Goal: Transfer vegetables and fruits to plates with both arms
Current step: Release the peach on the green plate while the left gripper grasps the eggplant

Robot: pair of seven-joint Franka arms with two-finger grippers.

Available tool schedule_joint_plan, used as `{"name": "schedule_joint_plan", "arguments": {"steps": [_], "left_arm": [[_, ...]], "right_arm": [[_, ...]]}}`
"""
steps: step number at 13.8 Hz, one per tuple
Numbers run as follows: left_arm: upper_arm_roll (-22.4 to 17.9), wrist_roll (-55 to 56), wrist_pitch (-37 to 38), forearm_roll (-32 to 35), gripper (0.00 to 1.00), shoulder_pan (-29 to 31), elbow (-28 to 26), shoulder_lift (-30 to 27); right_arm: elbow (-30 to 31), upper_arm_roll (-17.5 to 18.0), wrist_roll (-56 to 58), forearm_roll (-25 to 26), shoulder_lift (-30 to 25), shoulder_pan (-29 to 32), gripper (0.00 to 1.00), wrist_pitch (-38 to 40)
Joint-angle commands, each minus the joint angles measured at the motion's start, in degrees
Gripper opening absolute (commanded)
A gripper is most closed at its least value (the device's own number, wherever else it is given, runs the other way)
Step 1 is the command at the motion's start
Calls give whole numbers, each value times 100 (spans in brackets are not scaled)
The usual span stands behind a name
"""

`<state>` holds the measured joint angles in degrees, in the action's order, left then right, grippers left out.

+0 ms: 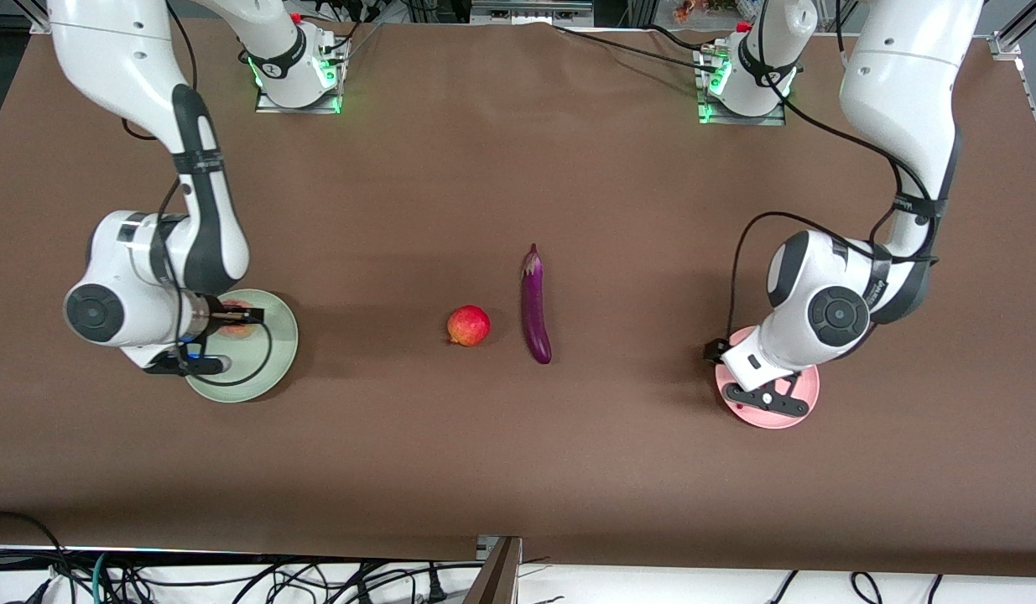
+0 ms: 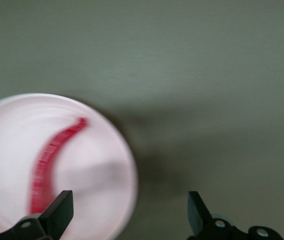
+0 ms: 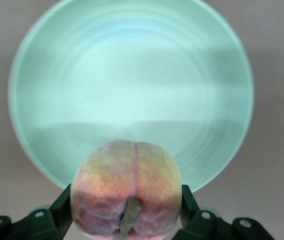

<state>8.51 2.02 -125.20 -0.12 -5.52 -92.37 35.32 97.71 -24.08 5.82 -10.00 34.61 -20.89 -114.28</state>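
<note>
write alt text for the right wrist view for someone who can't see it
The right gripper holds a pink-beige peach between its black fingers, above a pale mint green plate. The round plate fills most of the view and has nothing on its visible surface, with brown table around it.

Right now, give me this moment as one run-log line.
right claw: shut on peach, over green plate | left claw: open, over pink plate | chili: on pink plate | pomegranate, eggplant: mid-table

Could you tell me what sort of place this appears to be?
Probably a robotics lab bench: two white arms bolted to a brown-covered table, loose cables along its edge, and toy-like produce such as an eggplant.
</note>
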Motion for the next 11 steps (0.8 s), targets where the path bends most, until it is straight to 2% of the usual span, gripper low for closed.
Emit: {"name": "schedule_joint_plan", "arguments": {"steps": [1, 2, 4, 5, 6, 7, 8, 9, 10, 11], "left_arm": [[482, 700, 110, -672, 100, -81, -80, -79], [650, 1121, 66, -700, 100, -220, -80, -52], [704, 1852, 39, -700, 100, -789, -62, 44], [696, 2125, 39, -692, 100, -1141, -10, 123], [669, 2371, 39, -631, 100, -1519, 226, 298], [600, 2565, 30, -621, 100, -1792, 454, 509], [573, 2715, 13, -612, 100, -1873, 596, 702], [572, 2734, -144, -612, 100, -1900, 623, 826], [572, 2734, -485, -604, 100, -1909, 623, 914], [572, 2734, -758, -604, 100, -1935, 597, 1002]], "right_arm": [[38, 61, 138, -37, 168, 120, 24, -296], [38, 70, 269, -81, 238, 225, 24, -393], [38, 79, 375, -317, 326, 331, 25, -429], [38, 79, 384, -362, 379, 331, 29, -490], [38, 79, 384, -363, 406, 331, 46, -577], [20, 79, 376, -363, 397, 331, 75, -569], [-76, 88, 376, -371, 380, 314, 89, -500], [-207, 96, 341, -371, 354, 244, 89, -386], [-356, 97, 332, -371, 327, 217, 97, -141], [-532, 105, 332, -380, 327, 217, 99, 96]]}}
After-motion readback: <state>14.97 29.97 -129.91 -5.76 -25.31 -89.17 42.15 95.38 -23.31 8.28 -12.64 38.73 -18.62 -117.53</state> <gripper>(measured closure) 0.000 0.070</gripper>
